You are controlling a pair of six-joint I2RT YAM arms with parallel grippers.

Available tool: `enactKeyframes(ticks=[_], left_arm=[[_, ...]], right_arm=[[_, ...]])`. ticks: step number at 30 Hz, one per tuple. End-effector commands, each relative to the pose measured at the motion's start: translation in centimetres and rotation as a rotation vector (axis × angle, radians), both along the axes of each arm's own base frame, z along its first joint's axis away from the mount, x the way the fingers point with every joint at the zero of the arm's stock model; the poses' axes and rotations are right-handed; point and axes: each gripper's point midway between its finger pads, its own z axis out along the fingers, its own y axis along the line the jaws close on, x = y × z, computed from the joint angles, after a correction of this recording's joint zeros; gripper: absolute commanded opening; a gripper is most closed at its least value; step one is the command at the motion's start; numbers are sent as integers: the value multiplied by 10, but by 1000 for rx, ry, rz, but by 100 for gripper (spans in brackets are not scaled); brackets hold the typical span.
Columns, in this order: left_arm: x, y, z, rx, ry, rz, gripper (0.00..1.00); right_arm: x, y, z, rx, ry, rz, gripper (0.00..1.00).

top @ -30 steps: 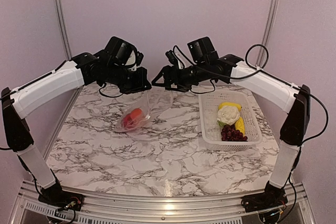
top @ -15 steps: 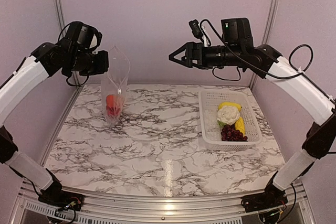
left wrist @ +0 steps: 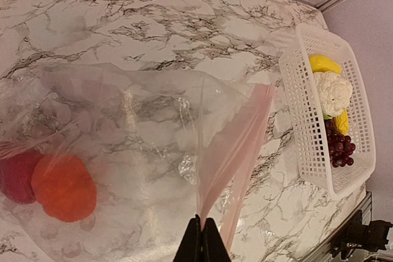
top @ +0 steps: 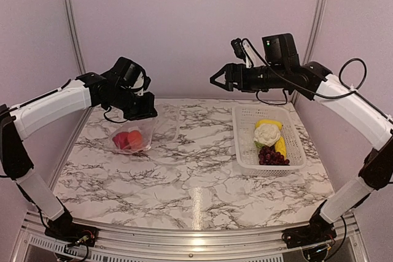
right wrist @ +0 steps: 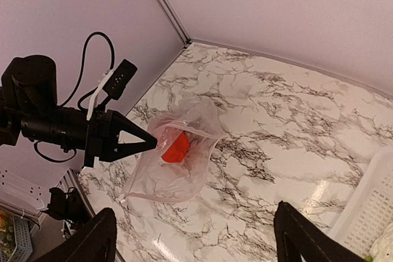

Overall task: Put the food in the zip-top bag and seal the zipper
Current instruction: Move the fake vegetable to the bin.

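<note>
The clear zip-top bag [top: 142, 132] lies on the table at the back left, with the red pepper [top: 120, 140] and the orange round fruit [top: 134, 139] inside. My left gripper [top: 146, 112] is shut on the bag's mouth edge; in the left wrist view its closed tips [left wrist: 201, 237] pinch the zip strip [left wrist: 241, 133]. My right gripper [top: 214, 81] is open and empty, high above the table's middle, apart from the bag [right wrist: 175, 164]. The cauliflower [top: 267, 134], yellow piece [top: 280, 145] and grape bunch [top: 271, 156] lie in the white basket [top: 245, 115].
The white lattice basket stands at the right side of the table; it also shows in the left wrist view [left wrist: 307, 133]. The purple back wall and metal corner posts stand close behind both arms.
My left gripper has come down and to the right with the bag, which hung upright and now lies on the table. My right gripper has shifted slightly right and stayed open.
</note>
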Motion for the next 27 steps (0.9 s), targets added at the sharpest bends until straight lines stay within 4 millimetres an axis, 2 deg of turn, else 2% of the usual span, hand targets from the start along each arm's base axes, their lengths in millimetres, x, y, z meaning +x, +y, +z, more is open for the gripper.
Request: enactKeyframes(ticks=[1, 5, 11, 13, 19, 23, 27], left_arm=[[3, -9, 23, -86, -47, -10, 0], [2, -9, 15, -88, -36, -7, 0], [0, -8, 12, -81, -40, -10, 0], [0, -7, 12, -82, -42, -12, 0], [-2, -8, 11, -81, -44, -26, 0], [-4, -6, 11, -76, -47, -32, 0], [-5, -5, 10, -71, -48, -35, 0]], right_arm=[[1, -31, -6, -46, -2, -87, 83], [-1, -51, -26, -87, 2, -140, 82], [15, -105, -65, -164, 70, -302, 77], [23, -133, -76, -201, 82, -403, 75], [43, -246, -124, -350, 166, -744, 71], [52, -286, -142, -514, 165, -829, 68], [60, -312, -164, -667, 203, -878, 68]])
